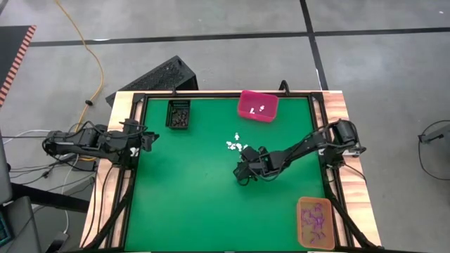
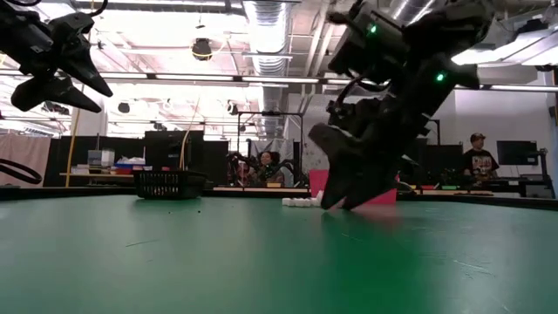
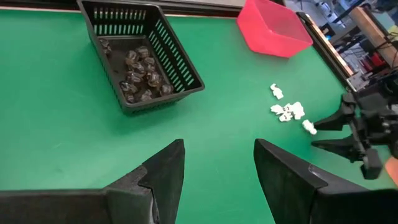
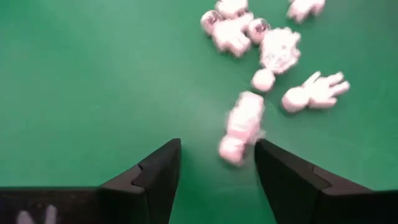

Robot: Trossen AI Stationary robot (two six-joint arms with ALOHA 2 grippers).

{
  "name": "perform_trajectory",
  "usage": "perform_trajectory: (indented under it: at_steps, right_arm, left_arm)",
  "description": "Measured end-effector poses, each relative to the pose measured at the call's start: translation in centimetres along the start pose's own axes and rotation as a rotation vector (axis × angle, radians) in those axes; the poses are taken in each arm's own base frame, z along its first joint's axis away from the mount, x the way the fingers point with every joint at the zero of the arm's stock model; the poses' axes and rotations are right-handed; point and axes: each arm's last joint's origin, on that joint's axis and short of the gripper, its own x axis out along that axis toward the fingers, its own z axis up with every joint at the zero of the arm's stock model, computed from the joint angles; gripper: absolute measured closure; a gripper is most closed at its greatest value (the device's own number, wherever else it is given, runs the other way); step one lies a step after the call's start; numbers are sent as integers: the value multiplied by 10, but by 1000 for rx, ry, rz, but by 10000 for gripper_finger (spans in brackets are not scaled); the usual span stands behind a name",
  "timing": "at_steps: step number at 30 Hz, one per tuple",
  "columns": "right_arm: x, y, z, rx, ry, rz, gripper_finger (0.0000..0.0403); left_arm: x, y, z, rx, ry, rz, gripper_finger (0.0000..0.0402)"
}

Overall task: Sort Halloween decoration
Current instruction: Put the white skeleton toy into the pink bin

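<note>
Several white trinkets (image 1: 237,146) of the Halloween decoration lie loose on the green table, near its middle. My right gripper (image 1: 241,167) is open and low over the table just on their near side. In the right wrist view one white trinket (image 4: 241,127) lies just ahead of the gripper (image 4: 217,155), close to one fingertip (image 4: 267,152), and I cannot tell whether they touch. My left gripper (image 3: 217,158) is open with nothing between its fingers. It is raised over the table's left edge (image 1: 144,138).
A black basket (image 1: 178,114) with dark trinkets stands at the far left. A pink bin (image 1: 257,105) with two white pieces is at the far middle. An orange bin (image 1: 314,221) with purple pieces sits at the near right corner. A black frame (image 1: 211,94) rims the table.
</note>
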Motion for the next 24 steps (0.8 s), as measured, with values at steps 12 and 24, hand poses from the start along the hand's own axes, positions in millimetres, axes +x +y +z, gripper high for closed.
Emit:
perform_trajectory:
  at_steps: [12, 24]
  right_arm:
    - [9, -5, 1, 179, 4, -37, 366]
    - [-16, 22, 5, 218, 38, 115, 368]
  left_arm:
    - [0, 0, 0, -36, 3, 0, 219]
    - [0, 4, -7, -70, 163, -15, 219]
